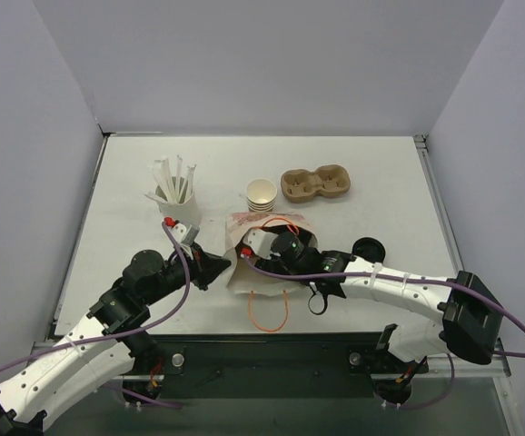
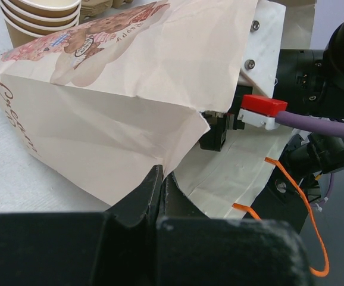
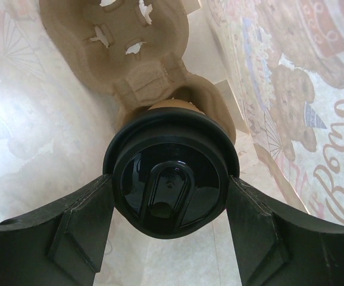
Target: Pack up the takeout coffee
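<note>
The takeout coffee is a tan cup [image 3: 173, 107] with a round black lid [image 3: 171, 179]. It is inside the printed paper bag [image 1: 241, 238], set into a pocket of a tan pulp carrier [image 3: 112, 42] that lies in the bag. My right gripper [image 3: 171, 196] reaches into the bag mouth [image 1: 285, 247], its fingers pressed against both sides of the lid. My left gripper [image 2: 162, 176] is shut on the bag's [image 2: 118, 89] left edge and holds the mouth open; in the top view it [image 1: 229, 266] sits at the bag's left side.
A nested stack of tan cups [image 1: 261, 194] stands behind the bag, also in the left wrist view [image 2: 38, 18]. A second pulp carrier [image 1: 315, 183] lies at the back right. A cup of stirrers [image 1: 176, 195] stands back left. Black lids [image 1: 369, 249] lie right. Orange bag handles [image 1: 267, 313] trail forward.
</note>
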Robot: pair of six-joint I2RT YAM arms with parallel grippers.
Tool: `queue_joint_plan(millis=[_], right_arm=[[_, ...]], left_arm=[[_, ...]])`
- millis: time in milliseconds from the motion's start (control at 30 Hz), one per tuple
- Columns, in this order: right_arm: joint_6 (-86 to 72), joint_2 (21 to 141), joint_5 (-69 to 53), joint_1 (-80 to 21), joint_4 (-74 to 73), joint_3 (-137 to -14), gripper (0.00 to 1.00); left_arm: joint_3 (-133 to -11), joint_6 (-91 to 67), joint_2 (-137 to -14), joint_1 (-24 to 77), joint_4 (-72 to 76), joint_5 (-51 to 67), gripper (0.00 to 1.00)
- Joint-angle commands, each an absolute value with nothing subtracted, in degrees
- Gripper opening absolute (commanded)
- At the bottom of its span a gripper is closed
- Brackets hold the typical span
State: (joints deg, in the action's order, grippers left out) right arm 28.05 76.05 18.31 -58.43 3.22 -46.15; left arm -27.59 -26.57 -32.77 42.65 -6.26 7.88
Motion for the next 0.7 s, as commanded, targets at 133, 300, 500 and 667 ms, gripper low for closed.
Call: queue_joint_plan(millis=[133,300,500,667], right_arm=[[26.01,79.19,20.57,-57.57,8.52,-45.88,0.42],[25.84,79.80,21.18,-57.48,9.49,-45.26,0.47],[25.14,80.95,21.44,-57.31,10.37,-45.09,0.55],[24.00,81.47,21.97,-57.04,10.46,-44.39,0.60]], left_arm=[[-30.23,-27.33,-34.10,42.80,-8.61,7.30,0.00],[-30.50,-27.25,-33.75,42.71,-9.23,6.94,0.00],[-30.50,-27.51,-33.75,42.80,-9.49,6.77,0.00],[-30.85,-27.69,-33.84,42.80,-9.67,6.50,0.00]])
